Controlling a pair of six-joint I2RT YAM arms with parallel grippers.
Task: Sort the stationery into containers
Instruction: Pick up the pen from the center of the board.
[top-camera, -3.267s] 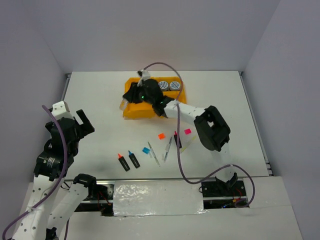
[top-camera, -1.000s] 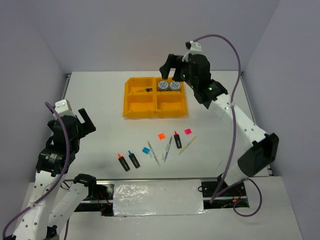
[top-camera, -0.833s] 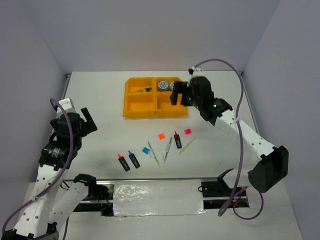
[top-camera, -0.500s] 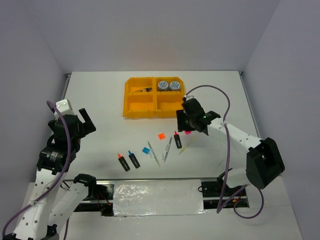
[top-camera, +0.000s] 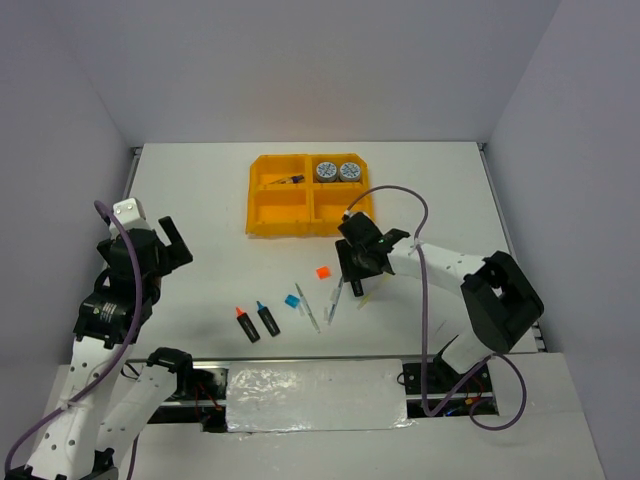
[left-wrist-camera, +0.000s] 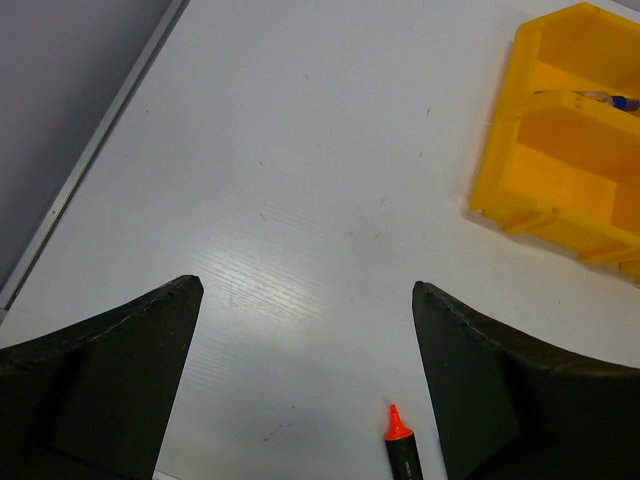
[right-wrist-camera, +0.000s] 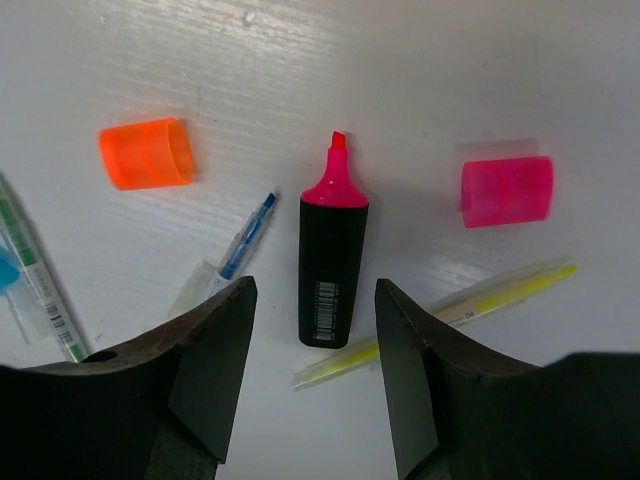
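My right gripper (right-wrist-camera: 315, 290) is low over the table, open, with its fingers on either side of the rear end of a black highlighter with a pink tip (right-wrist-camera: 333, 265), a gap on each side. In the top view it (top-camera: 355, 265) sits just in front of the orange-yellow tray (top-camera: 282, 212). Two tape rolls (top-camera: 337, 171) lie in the tray's far right compartment and a pen (top-camera: 290, 180) in the far left one. My left gripper (left-wrist-camera: 307, 288) hangs open and empty at the left, an orange-tipped highlighter (left-wrist-camera: 400, 450) below it.
Around the pink highlighter lie a pink cap (right-wrist-camera: 507, 190), an orange cap (right-wrist-camera: 146, 153), a blue pen (right-wrist-camera: 235, 250) and a yellow pen (right-wrist-camera: 450, 310). Nearer the front are two more highlighters (top-camera: 257, 321), a blue square (top-camera: 292, 300) and a thin pen (top-camera: 308, 308).
My right arm has swung from above the tray's far right corner down to the table at the pink highlighter, and its jaws have widened. The left arm has barely moved.
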